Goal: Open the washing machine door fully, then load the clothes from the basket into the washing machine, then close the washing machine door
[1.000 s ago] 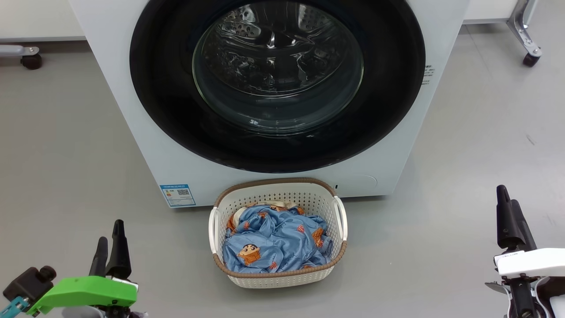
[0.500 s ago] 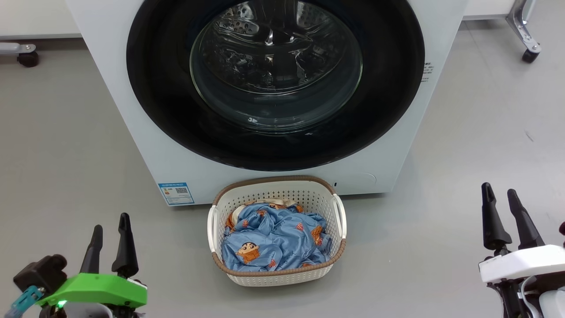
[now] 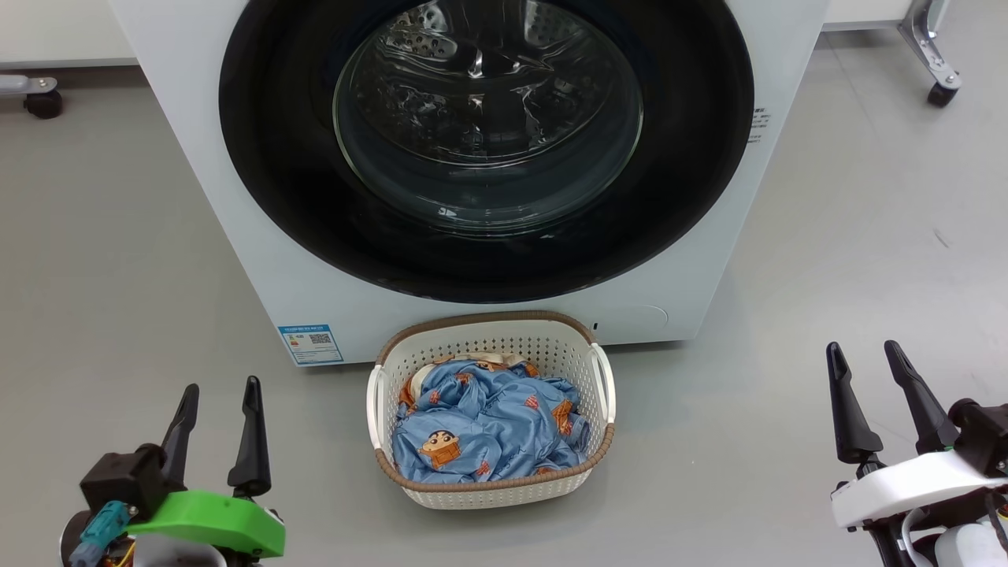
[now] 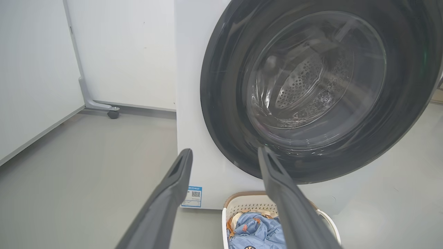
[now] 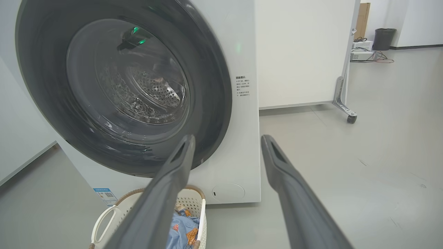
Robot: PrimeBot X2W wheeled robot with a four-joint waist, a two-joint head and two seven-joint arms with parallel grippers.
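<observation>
Smooth grey floor (image 3: 827, 260): the white washing machine (image 3: 677, 303) stands on it, the basket (image 3: 488, 494) just before its front, a wheeled frame foot (image 3: 941, 93) toward the far right edge

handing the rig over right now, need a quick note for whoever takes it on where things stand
Left gripper: open, empty, low on the left, touching nothing.
Right gripper: open, empty, low on the right, touching nothing.
Door: shut on the washer.
Clothes: in the basket, on the floor in front of the washer.
Done: nothing yet.
Left: open the door fully, load the clothes, close the door.
</observation>
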